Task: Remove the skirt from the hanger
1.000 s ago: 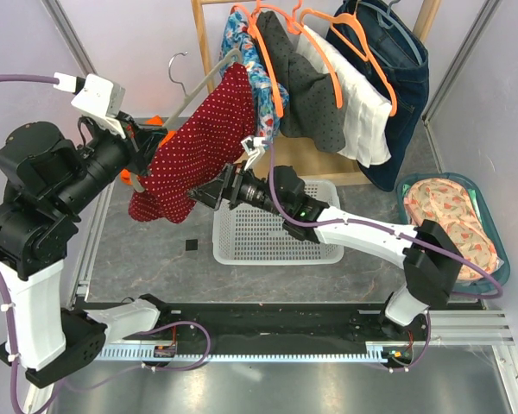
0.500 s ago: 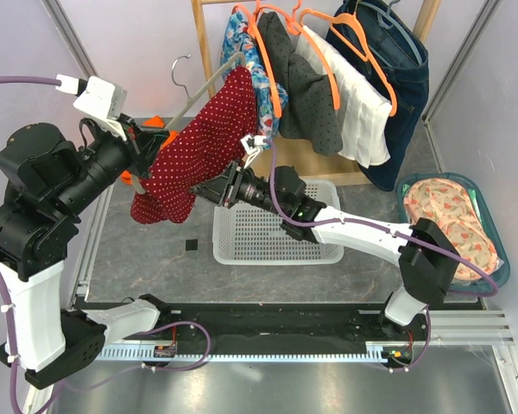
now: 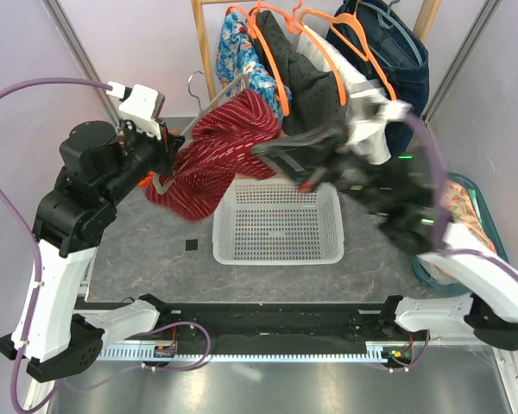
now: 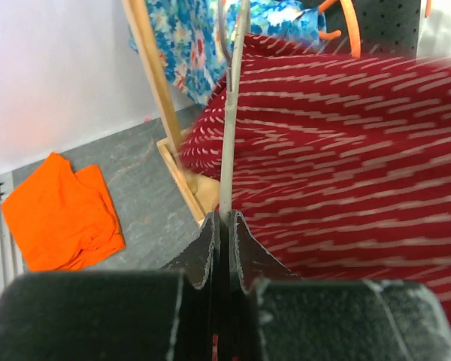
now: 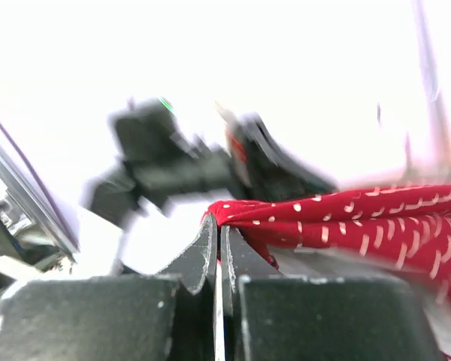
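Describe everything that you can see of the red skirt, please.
The red skirt is soft cloth, dark red with small white dots, blurred into streaks. It is bunched and draped over a grey hanger, near the far left corner of the white basket. The right gripper has its jaws shut on a fold of it; the left gripper pinches the hanger, not the cloth.

- The left arm stands tall from its base with the elbow high, and the left claw (image 4: 227,218) is pinched tight on the thin hanger (image 4: 228,150).
- The right arm stretches up and leftward, blurred, and the right claw (image 5: 219,224) is clamped on a fold of the skirt (image 5: 346,218).
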`<state>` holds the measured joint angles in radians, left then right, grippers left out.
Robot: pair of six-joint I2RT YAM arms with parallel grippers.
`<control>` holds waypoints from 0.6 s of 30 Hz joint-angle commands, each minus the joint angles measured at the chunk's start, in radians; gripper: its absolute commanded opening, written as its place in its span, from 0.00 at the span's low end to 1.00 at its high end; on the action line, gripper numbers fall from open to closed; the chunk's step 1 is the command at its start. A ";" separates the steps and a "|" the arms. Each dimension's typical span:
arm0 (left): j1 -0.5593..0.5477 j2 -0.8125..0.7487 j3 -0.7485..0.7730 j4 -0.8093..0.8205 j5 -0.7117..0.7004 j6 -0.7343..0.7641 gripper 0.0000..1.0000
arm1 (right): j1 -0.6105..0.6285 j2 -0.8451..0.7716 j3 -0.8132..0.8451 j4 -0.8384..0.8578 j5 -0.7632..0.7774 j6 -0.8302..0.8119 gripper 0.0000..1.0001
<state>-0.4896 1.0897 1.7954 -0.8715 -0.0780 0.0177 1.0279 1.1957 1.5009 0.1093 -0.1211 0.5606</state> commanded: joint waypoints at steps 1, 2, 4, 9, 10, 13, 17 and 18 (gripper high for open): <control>0.003 -0.005 -0.024 0.173 -0.097 0.048 0.02 | 0.011 -0.125 0.223 -0.233 0.070 -0.185 0.00; 0.003 -0.005 -0.028 0.178 -0.101 0.051 0.02 | 0.011 -0.131 0.249 -0.259 0.074 -0.209 0.00; 0.005 -0.001 -0.039 0.183 -0.117 0.053 0.02 | 0.009 -0.157 0.292 -0.306 0.093 -0.225 0.00; 0.003 -0.002 -0.037 0.183 -0.120 0.054 0.02 | 0.012 -0.189 0.278 -0.342 0.141 -0.243 0.00; 0.003 -0.004 -0.039 0.183 -0.121 0.057 0.02 | 0.012 -0.189 0.282 -0.349 0.150 -0.248 0.00; 0.003 -0.011 -0.045 0.184 -0.132 0.067 0.02 | 0.011 -0.212 0.300 -0.359 0.167 -0.255 0.00; 0.003 -0.011 -0.044 0.187 -0.135 0.071 0.02 | 0.011 -0.196 0.337 -0.393 0.182 -0.265 0.00; 0.003 -0.010 -0.042 0.189 -0.135 0.071 0.02 | 0.011 -0.188 0.346 -0.422 0.187 -0.268 0.00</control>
<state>-0.4923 1.0904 1.7447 -0.7540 -0.1738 0.0471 1.0325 0.9932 1.7798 -0.2794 0.0277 0.3202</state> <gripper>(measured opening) 0.053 0.010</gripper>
